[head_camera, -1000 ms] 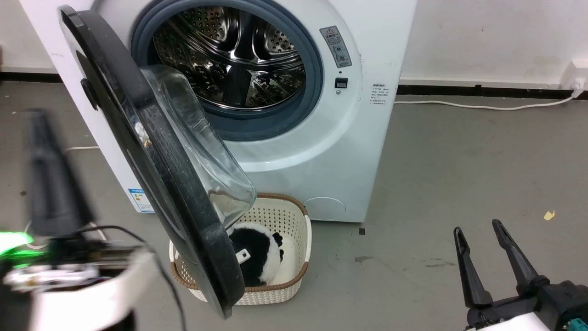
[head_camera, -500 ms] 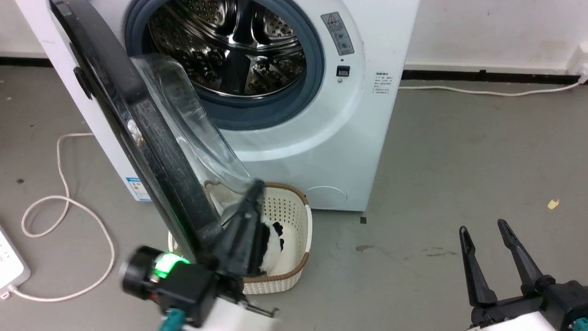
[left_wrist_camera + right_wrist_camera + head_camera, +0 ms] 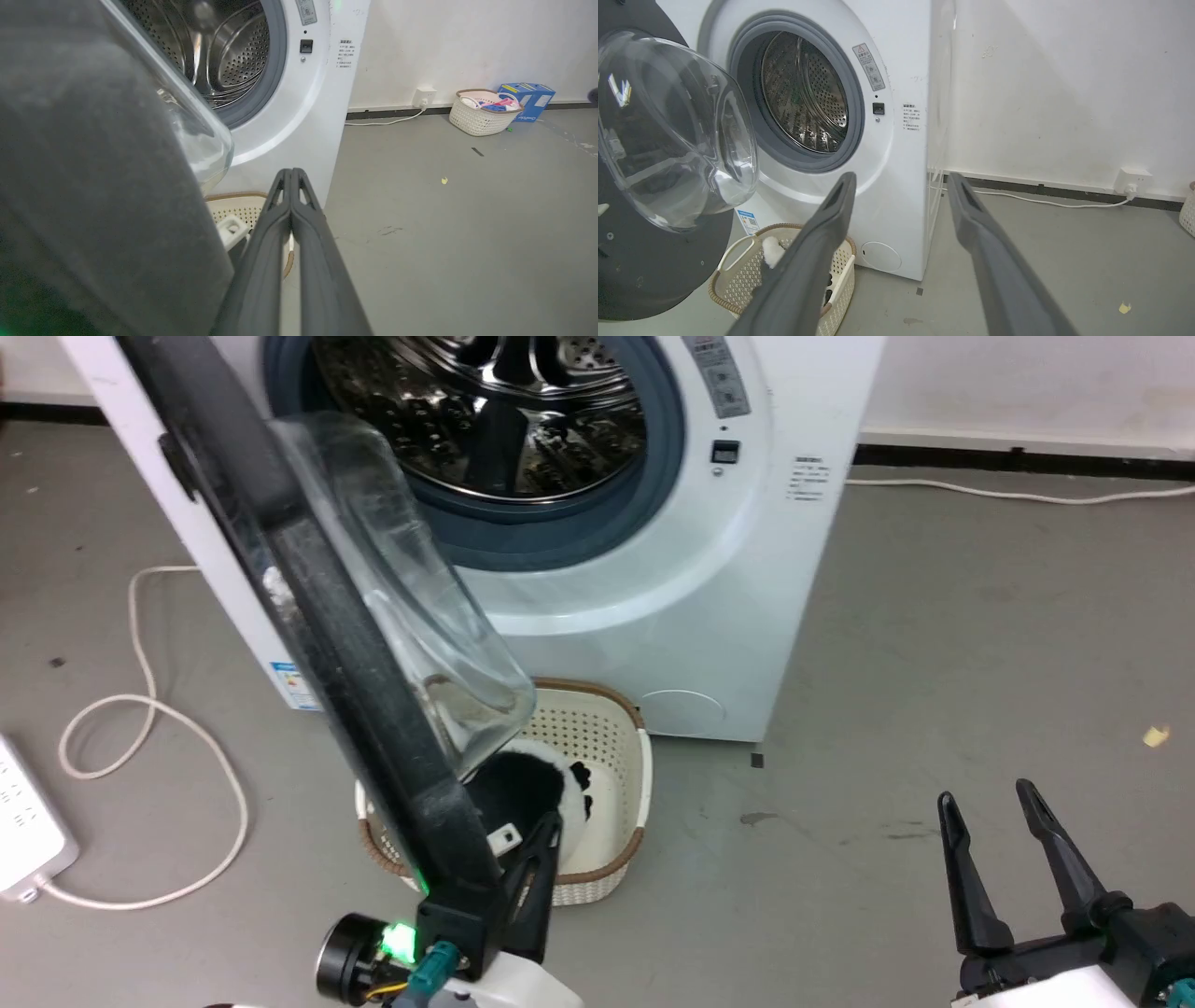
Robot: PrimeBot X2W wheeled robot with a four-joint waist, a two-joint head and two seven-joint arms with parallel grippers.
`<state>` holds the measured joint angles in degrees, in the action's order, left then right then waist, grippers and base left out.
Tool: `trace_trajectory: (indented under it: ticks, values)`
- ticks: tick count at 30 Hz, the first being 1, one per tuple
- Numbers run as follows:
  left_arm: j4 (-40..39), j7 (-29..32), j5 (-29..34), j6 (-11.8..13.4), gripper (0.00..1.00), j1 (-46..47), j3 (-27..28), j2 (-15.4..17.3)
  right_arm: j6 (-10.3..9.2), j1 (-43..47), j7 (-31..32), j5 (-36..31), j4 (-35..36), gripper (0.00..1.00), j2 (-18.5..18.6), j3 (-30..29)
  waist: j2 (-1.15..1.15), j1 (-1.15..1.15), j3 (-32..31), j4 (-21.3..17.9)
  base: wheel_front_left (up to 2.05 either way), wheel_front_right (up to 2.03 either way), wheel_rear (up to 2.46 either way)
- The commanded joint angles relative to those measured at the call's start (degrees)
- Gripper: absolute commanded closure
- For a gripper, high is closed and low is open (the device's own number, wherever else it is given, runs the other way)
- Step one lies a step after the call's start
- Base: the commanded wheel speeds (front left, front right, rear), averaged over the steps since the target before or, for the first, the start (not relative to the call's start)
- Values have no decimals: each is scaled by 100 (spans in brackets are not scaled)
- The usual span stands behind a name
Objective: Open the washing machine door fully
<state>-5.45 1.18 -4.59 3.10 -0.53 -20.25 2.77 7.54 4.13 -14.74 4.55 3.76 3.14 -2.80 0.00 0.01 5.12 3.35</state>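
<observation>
The left tool [image 3: 549, 831], pressed together, has sunk beside the door [image 3: 336, 644] rim; pushing there it may slip into the basket [image 3: 597, 887] ahead; right tool [image 3: 986, 793] spread

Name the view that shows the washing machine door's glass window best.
The right wrist view: the washing machine door shows its inner face, the glass bowl almost whole. The head view sees the door nearly edge-on, the bowl in profile. The left wrist view catches its black rim close and blurred, little glass.
</observation>
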Motion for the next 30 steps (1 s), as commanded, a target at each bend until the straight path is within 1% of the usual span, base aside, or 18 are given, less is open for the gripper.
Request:
trace_trajectory:
  ticks: [1,7,11,19,24,30]
  values:
    - [60,-59,-51,46,100,-26,42,14,-5,-87,-26,3,-21,0,-26,1,0,-1,-12,67,0,0,0]
    - [353,-184,-177,99,100,-3,167,39,-5,-26,-26,-23,-52,0,-26,-13,0,-1,-123,421,0,0,0]
    - [451,-215,-241,81,100,-15,165,52,-5,39,-26,-18,-68,0,-26,17,0,-1,-239,796,0,0,0]
    - [440,-196,-335,190,100,-93,310,136,-5,107,-26,6,-76,0,-26,123,0,-1,-292,1610,0,0,0]
    - [357,-209,-461,313,100,-113,630,287,-5,90,-26,-46,-59,0,-26,177,0,-1,-166,1997,0,0,0]
    - [311,-324,-775,508,100,-59,1223,426,-5,19,-26,-164,-27,0,-26,256,0,-1,116,2264,0,0,0]
